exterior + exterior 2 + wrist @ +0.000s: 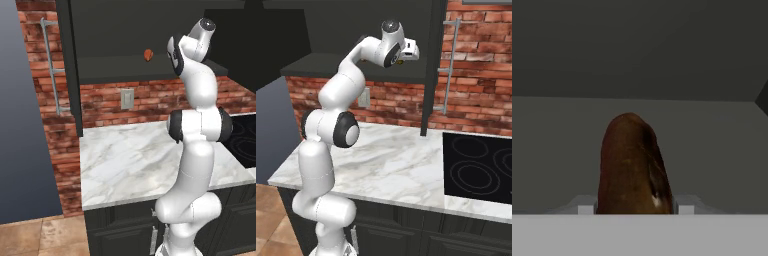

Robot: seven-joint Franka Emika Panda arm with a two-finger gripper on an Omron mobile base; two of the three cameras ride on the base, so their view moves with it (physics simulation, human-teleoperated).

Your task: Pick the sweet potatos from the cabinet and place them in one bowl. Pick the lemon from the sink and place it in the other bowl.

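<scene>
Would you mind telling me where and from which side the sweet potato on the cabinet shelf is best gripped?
Grip the sweet potato across its narrow middle, coming in from the cabinet's open front along the shelf. In the hand view it is long and slim, its sides facing the fingers. The gripper sits shut on it this way.

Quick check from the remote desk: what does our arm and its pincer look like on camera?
The arm is glossy white, built of rounded segments with dark charcoal joint bands; no cables or markings show. The pincer has two small pale grey, blocky finger tips.
</scene>
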